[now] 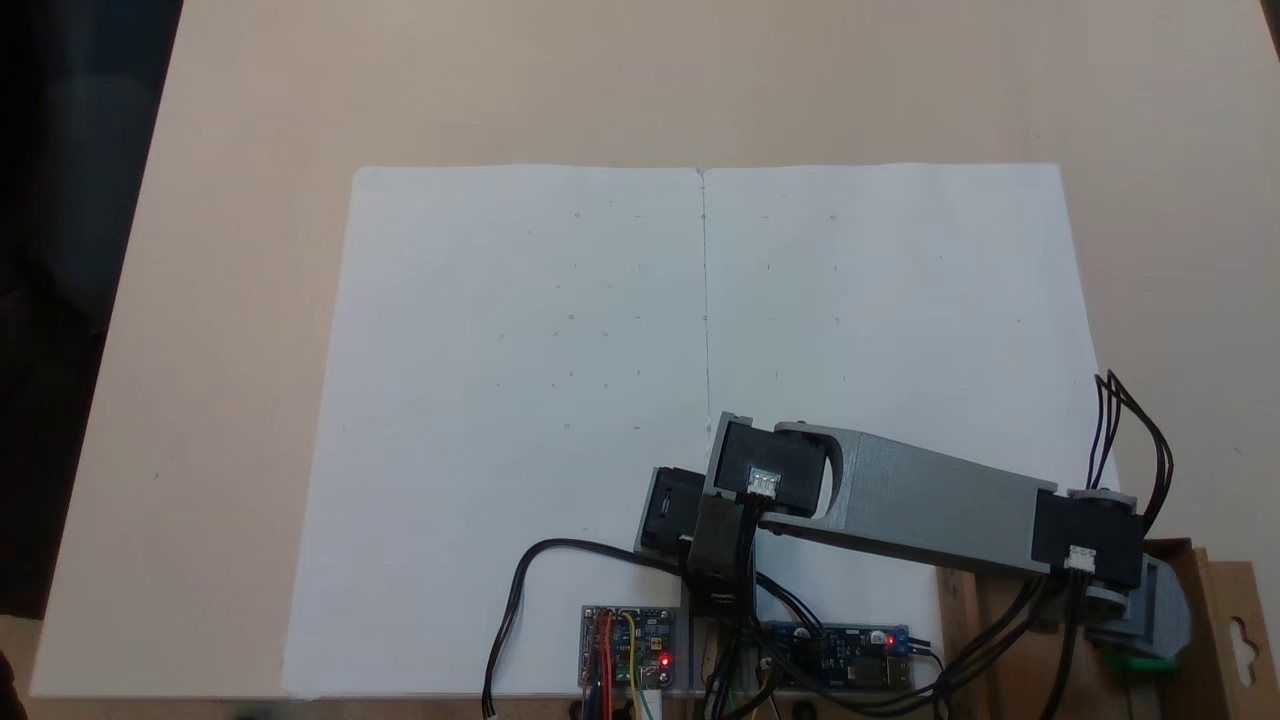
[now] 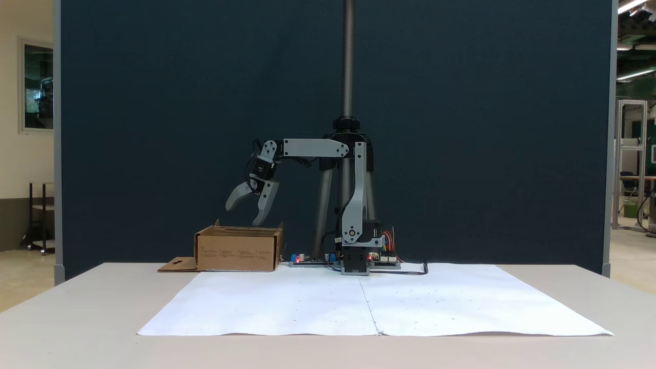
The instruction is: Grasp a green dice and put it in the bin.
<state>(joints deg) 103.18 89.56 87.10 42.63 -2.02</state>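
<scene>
1. Looking down from above: arm [image 1: 930,500] reaching right over bin [image 1: 1215,620] at tabletop [image 1: 230,300] corner; green dice [image 1: 1135,661] peeking out beneath wrist, inside bin.
2. Facing front: fingers [image 2: 245,216] partly apart, holding nothing, hanging just above bin [image 2: 238,249].

Bin [image 2: 238,249]: brown cardboard, faint dark print on front wall; flap with keyhole slot, same brown. Green dice [image 1: 1140,661]: bright green sliver under grey gripper [image 2: 245,215]. Arm [image 1: 930,500]: grey links, black motors, black cables. Paper sheets [image 1: 560,400]: white, with faint small dark marks. Desk [image 1: 250,300]: pale beige. Circuit boards [image 1: 628,646] at desk's edge: blue, red lights lit, red and yellow wires. Backdrop [image 2: 461,128]: dark navy.
</scene>
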